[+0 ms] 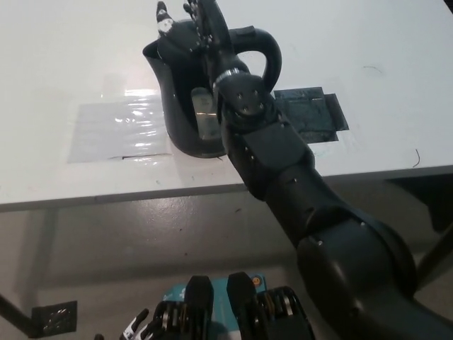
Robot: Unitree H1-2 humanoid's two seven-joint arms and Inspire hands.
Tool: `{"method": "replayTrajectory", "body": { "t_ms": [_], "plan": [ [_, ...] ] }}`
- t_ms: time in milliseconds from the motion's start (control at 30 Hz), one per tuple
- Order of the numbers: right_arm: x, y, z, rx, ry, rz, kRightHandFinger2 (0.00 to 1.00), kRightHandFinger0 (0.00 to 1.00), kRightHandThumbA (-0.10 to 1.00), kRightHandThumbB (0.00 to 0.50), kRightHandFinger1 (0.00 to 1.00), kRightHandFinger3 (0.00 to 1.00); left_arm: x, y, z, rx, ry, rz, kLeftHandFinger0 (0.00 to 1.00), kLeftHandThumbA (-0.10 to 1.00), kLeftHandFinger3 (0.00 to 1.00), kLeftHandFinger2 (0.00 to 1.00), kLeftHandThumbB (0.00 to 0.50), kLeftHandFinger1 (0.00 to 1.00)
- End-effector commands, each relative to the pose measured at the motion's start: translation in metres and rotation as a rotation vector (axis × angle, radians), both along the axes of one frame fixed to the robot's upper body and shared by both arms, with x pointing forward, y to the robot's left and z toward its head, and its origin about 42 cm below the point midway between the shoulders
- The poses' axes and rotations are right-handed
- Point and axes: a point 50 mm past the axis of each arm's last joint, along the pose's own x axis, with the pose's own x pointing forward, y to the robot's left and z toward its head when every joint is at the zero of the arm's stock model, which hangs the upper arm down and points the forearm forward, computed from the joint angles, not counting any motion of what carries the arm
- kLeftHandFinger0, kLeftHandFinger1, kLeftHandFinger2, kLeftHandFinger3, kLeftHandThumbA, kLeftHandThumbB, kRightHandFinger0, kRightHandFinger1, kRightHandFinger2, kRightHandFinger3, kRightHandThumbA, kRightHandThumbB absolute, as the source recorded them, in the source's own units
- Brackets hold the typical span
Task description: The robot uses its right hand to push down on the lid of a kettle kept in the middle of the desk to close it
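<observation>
The big white desk (64,85) is flat and smooth, and it fills the top part of the view. Its front edge runs across the middle. Below that edge the grey floor (106,255) looks shiny and plain. A dark square plate (54,316) sits on the floor at the bottom left, at the foot of a thin dark table leg.

At the very bottom, a little left of the middle, the tips of the white left hand (138,327) just peek in. So little of it shows that you cannot tell if it is open or closed.

On the left part of the desk lies a clear shiny sheet of tape (117,131). It is wrinkly and light bounces off it.

Next comes the black plastic kettle (185,106), standing upright in the middle of the desk, near the front edge. It is round and smooth, with a small see-through window on its side and a curved loop handle on its right.

The black right hand (190,32) rests flat on top of the kettle, right on the lid. Its fingers are spread a bit and it grips nothing. The lid is hidden under it.

Right of the kettle, a dark grey patch of tape (318,113) is stuck to the desk.
</observation>
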Motion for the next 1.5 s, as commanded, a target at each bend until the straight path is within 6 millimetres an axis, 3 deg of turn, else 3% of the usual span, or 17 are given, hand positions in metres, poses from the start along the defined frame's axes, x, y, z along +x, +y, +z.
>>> {"method": "replayTrajectory", "body": {
  "t_ms": [0,167,367,500,600,633,733,767,800,900,967,1000,1100,1167,1300,1333,1467],
  "plan": [
    [-0.018,-0.008,-0.081,0.03,0.198,0.003,1.0,1.0,0.36,0.1,1.0,1.0,0.003,0.004,0.011,0.005,-0.06,-0.002,1.0,1.0,1.0,1.0,0.5,1.0],
    [-0.027,-0.018,-0.111,0.002,0.235,-0.022,1.0,1.0,0.28,0.056,1.0,1.0,0.004,0.004,0.011,0.011,-0.072,-0.004,1.0,1.0,1.0,1.0,0.496,1.0],
    [-0.029,-0.019,-0.117,0.002,0.234,-0.026,1.0,1.0,0.3,0.084,1.0,1.0,0.003,0.005,0.01,0.014,-0.063,0.002,1.0,1.0,1.0,1.0,0.499,1.0],
    [-0.032,-0.01,-0.104,0.015,0.123,0.017,1.0,1.0,0.35,0.117,1.0,1.0,-0.003,0.009,0.01,0.012,-0.059,0.008,1.0,1.0,1.0,1.0,0.5,1.0],
    [-0.04,-0.004,-0.066,0.006,-0.161,0.076,1.0,1.0,0.5,0.209,1.0,1.0,-0.007,0.012,0.012,0.012,-0.053,0.006,1.0,1.0,1.0,1.0,0.5,1.0],
    [-0.06,-0.009,-0.023,0.045,-0.395,0.123,1.0,1.0,0.54,0.27,1.0,1.0,-0.007,0.012,0.011,0.007,-0.051,0.009,1.0,1.0,1.0,1.0,0.5,1.0],
    [-0.082,-0.006,0.006,0.086,-0.507,0.173,1.0,1.0,0.55,0.299,1.0,1.0,-0.009,0.025,0.015,0.028,-0.049,0.018,1.0,1.0,1.0,1.0,0.5,1.0],
    [-0.133,-0.022,0.069,0.185,-0.709,0.291,1.0,1.0,0.49,0.349,1.0,1.0,-0.009,0.031,0.017,0.031,-0.048,0.028,1.0,1.0,1.0,1.0,0.5,1.0],
    [-0.158,-0.03,0.092,0.217,-0.77,0.339,1.0,1.0,0.45,0.381,1.0,1.0,-0.009,0.033,0.018,0.032,-0.046,0.032,1.0,1.0,1.0,1.0,0.5,1.0],
    [-0.213,-0.057,0.137,0.256,-0.933,0.451,1.0,1.0,0.33,0.389,1.0,1.0,-0.007,0.037,0.018,0.048,-0.044,0.052,1.0,1.0,1.0,1.0,0.5,1.0],
    [-0.26,-0.1,0.154,0.189,-1.049,0.523,1.0,1.0,0.23,0.364,1.0,1.0,-0.007,0.042,0.017,0.036,-0.049,0.046,1.0,1.0,1.0,1.0,0.489,1.0],
    [-0.263,-0.103,0.154,0.194,-1.049,0.549,1.0,1.0,0.2,0.363,1.0,1.0,-0.009,0.044,0.017,0.034,-0.049,0.05,1.0,1.0,1.0,1.0,0.493,1.0],
    [-0.295,-0.159,0.133,0.059,-1.119,0.473,1.0,1.0,0.39,0.364,1.0,1.0,-0.013,0.052,0.017,0.045,-0.056,0.077,1.0,1.0,1.0,1.0,0.475,1.0],
    [-0.304,-0.175,0.118,0.044,-1.097,0.466,1.0,1.0,0.4,0.349,1.0,1.0,-0.016,0.059,0.019,0.054,-0.051,0.081,1.0,1.0,1.0,1.0,0.471,1.0],
    [-0.329,-0.221,0.081,-0.032,-1.013,0.336,1.0,1.0,0.4,0.399,1.0,1.0,-0.012,0.067,0.022,0.086,-0.055,0.1,1.0,1.0,1.0,1.0,0.473,1.0],
    [-0.339,-0.237,0.049,-0.022,-0.935,0.29,1.0,1.0,0.42,0.406,1.0,1.0,-0.01,0.069,0.024,0.093,-0.059,0.1,1.0,1.0,1.0,1.0,0.477,1.0],
    [-0.353,-0.262,-0.007,-0.034,-0.758,0.194,1.0,1.0,0.4,0.407,1.0,1.0,-0.002,0.07,0.026,0.078,-0.068,0.112,1.0,1.0,1.0,1.0,0.482,1.0]
  ]
}}
